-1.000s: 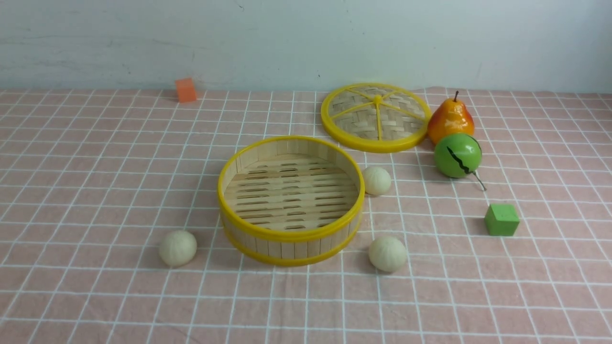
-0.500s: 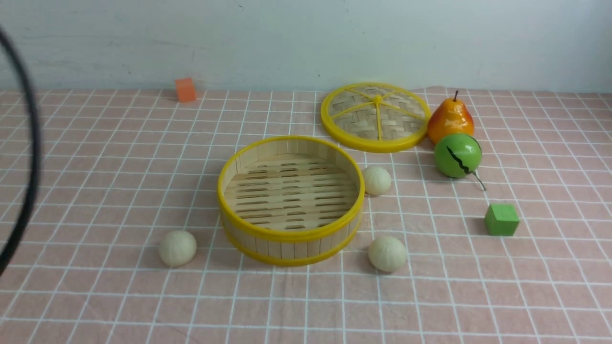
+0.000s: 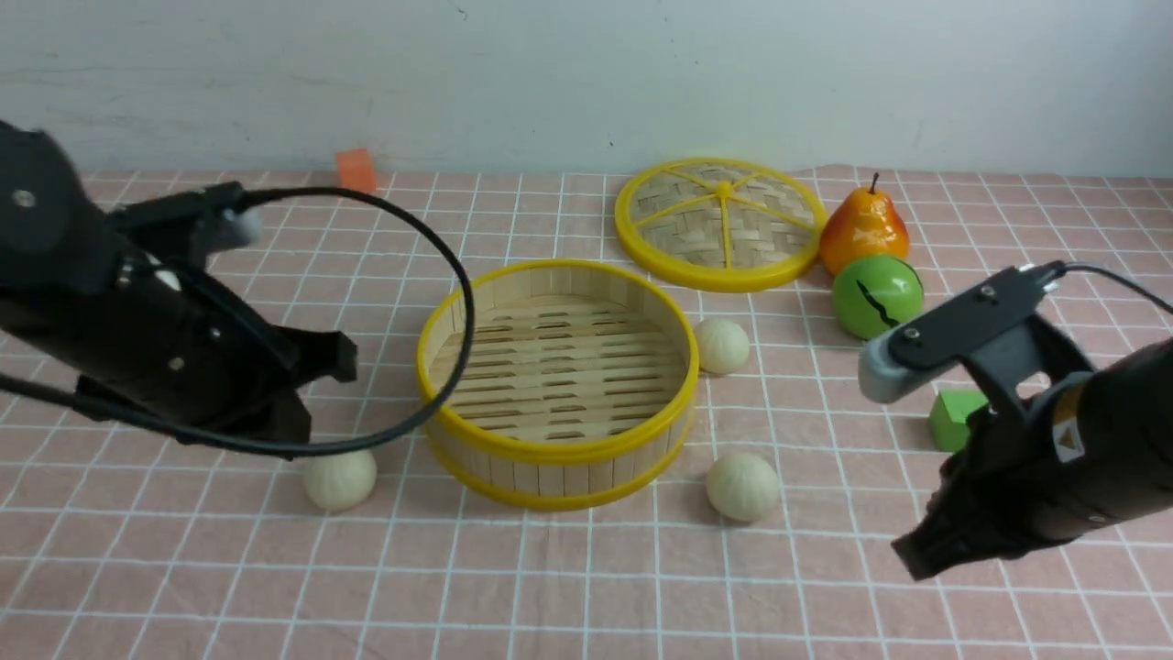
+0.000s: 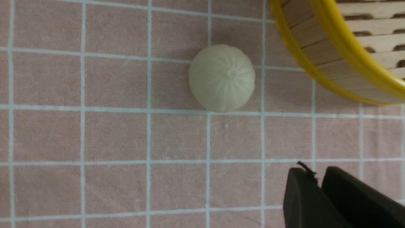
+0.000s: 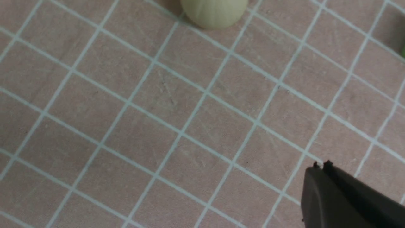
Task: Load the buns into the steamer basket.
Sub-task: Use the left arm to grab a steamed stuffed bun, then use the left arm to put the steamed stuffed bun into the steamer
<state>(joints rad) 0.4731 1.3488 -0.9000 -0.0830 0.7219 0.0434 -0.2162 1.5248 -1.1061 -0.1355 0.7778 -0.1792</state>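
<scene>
The steamer basket (image 3: 550, 451) stands empty mid-table. Three buns lie on the cloth around it: one at its front left (image 3: 340, 480), one at its front right (image 3: 742, 488), one at its right side (image 3: 722, 346). My left gripper (image 3: 307, 394) hovers well above the table, in front of the front-left bun; in the left wrist view the gripper (image 4: 318, 177) is shut and empty, apart from that bun (image 4: 222, 78) and the basket wall (image 4: 316, 47). My right gripper (image 3: 916, 555) is right of the front-right bun; in the right wrist view it (image 5: 321, 166) is shut and empty, the bun (image 5: 213, 11) well ahead.
The woven lid (image 3: 721, 225) lies behind the basket. A pear (image 3: 863, 231) and a green ball (image 3: 877, 296) sit at its right. A green cube (image 3: 953, 417) is partly hidden by my right arm. An orange cube (image 3: 356, 170) sits far back left.
Both arms have come into the front view; earlier only a cable showed at the left. The buns, basket and other things have not moved.
</scene>
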